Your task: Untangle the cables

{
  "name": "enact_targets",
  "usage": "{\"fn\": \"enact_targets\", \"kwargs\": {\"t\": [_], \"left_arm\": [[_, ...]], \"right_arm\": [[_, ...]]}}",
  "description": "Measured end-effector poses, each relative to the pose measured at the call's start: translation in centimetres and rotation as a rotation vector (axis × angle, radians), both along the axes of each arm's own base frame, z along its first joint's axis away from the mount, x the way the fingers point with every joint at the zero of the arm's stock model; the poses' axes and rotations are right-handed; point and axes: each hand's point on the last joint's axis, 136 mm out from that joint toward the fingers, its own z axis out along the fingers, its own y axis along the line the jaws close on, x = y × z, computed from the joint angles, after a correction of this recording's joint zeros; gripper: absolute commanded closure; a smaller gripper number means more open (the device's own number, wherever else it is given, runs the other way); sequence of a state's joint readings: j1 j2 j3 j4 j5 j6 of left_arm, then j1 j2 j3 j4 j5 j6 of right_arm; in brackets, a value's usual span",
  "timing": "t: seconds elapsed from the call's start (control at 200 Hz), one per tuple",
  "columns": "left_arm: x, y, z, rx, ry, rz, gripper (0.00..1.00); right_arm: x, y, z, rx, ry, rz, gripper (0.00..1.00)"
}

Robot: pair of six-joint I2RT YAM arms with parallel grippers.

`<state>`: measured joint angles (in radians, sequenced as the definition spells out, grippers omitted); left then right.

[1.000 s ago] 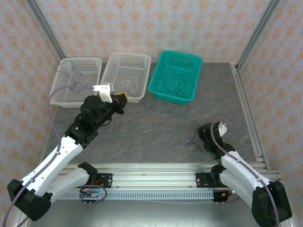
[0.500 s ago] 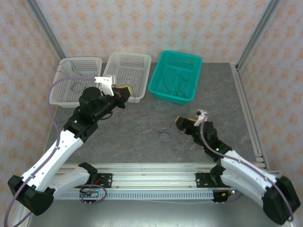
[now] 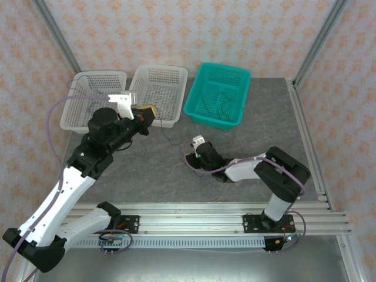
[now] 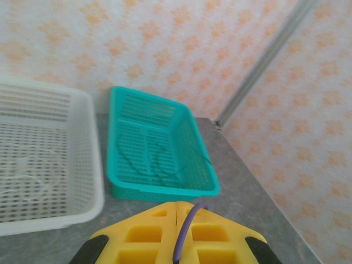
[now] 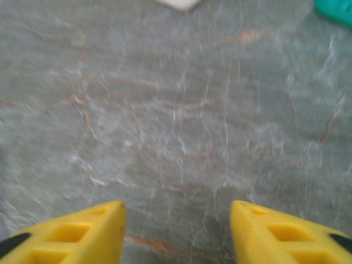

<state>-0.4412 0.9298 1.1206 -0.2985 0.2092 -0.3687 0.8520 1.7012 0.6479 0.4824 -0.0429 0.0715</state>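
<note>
- Left claw (image 3: pixel 145 114) clenched on a purple cable (image 4: pixel 183 234); strand pinched between the yellow pads, claw over the near edge of the middle white basket (image 3: pixel 160 69)
- Right claw (image 5: pixel 176 212) released, fingers apart, low over the bare table (image 3: pixel 264 117) near its centre; nothing between them
- Other cables: thin dark cables (image 4: pixel 154 162) lie loose in the teal basket (image 3: pixel 200 88), far right of centre; a faint white cable (image 4: pixel 33 168) in the middle white basket
- Handling (judged): hair-thin, near weightless, limp; holds no shape, will trail and likely snag on basket mesh; slips out unless pinched dead centre of the pads
- Where to hold (judged): a free run of one strand, clear of any crossing; draw slowly, since a hard tug may tighten a knot or snap the strand
</note>
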Motion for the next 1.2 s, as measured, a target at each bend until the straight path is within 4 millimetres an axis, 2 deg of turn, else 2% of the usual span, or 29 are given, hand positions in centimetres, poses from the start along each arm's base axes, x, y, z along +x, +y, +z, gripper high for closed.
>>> {"fn": "enact_targets", "kwargs": {"t": [0.11,0.18,0.24,0.45,0.505,0.576,0.751,0.826,0.916,1.046,1.201], "left_arm": [[1.0,3.3,2.3,0.006,-0.006,0.138,1.00],[1.6,5.9,3.5,-0.002,-0.009,0.234,1.00],[2.1,8.2,3.8,-0.012,0.004,0.314,1.00],[3.5,16.0,3.7,-0.106,0.071,0.576,1.00],[3.6,17.1,3.6,-0.131,0.084,0.608,1.00],[4.1,17.6,4.0,-0.151,0.090,0.615,1.00],[6.2,18.0,7.0,-0.134,0.048,0.608,1.00],[7.4,19.1,8.1,-0.105,0.025,0.634,1.00],[8.9,21.2,9.2,-0.072,0.003,0.684,1.00],[11.4,24.8,10.1,-0.041,-0.013,0.762,1.00],[14.8,29.0,8.6,0.003,0.011,0.851,1.00]], "right_arm": [[-0.2,-1.5,-1.2,-0.014,0.037,-0.079,0.55],[-0.3,-3.3,-2.3,-0.033,0.065,-0.174,0.55],[0.0,-4.6,-2.1,-0.013,0.084,-0.287,0.63],[1.6,-13.4,-2.4,0.114,0.195,-0.749,0.63],[1.5,-15.3,-2.4,0.161,0.209,-0.831,0.63],[1.2,-16.9,-2.3,0.202,0.214,-0.889,0.61],[-0.1,-17.8,-1.5,0.208,0.238,-0.879,0.43],[-0.5,-17.5,0.1,0.246,0.239,-0.843,0.37],[-0.5,-16.7,3.0,0.328,0.209,-0.783,0.31],[-0.8,-16.2,7.3,0.439,0.149,-0.720,0.29],[-1.8,-16.7,10.4,0.506,0.104,-0.688,0.29]]}}
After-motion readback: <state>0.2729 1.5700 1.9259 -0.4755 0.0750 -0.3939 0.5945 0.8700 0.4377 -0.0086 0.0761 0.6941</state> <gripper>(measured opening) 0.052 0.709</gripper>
